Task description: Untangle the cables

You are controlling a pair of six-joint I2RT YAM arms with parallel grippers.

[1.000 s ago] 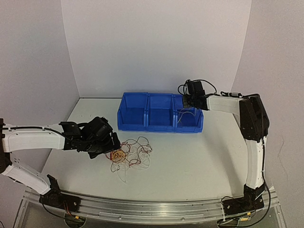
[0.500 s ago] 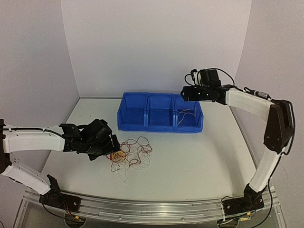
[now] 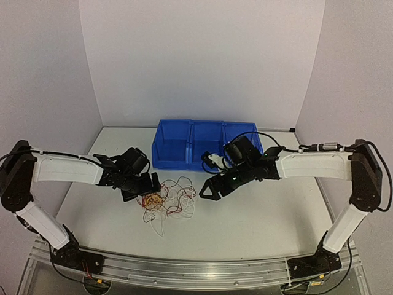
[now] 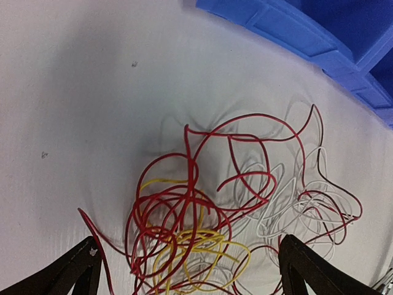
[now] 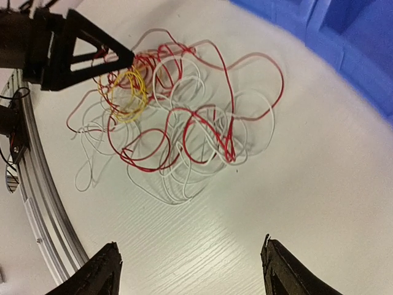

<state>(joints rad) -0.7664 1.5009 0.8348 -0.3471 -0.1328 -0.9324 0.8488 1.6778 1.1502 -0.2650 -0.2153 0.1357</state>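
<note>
The cables [image 3: 167, 200] lie as a loose bundle of red, yellow and white curly wires on the white table in front of the bins. My left gripper [image 3: 147, 188] is open and empty, low over the bundle's left end. In the left wrist view its fingertips straddle the red and yellow knot [image 4: 194, 178]. My right gripper [image 3: 206, 192] is open and empty just right of the bundle. In the right wrist view [image 5: 190, 243] it hovers over bare table, with the cables [image 5: 227, 147] ahead of it and the left gripper [image 5: 92, 52] beyond them.
A blue three-compartment bin [image 3: 187, 150] stands behind the bundle; it also shows in the left wrist view [image 4: 295, 31] and the right wrist view [image 5: 344, 37]. A metal rail [image 3: 184, 270] runs along the near table edge. White walls enclose the back and sides.
My right arm has swung from above the right bin down to the table just right of the bundle. My left gripper has shifted slightly right, over the bundle's left end.
</note>
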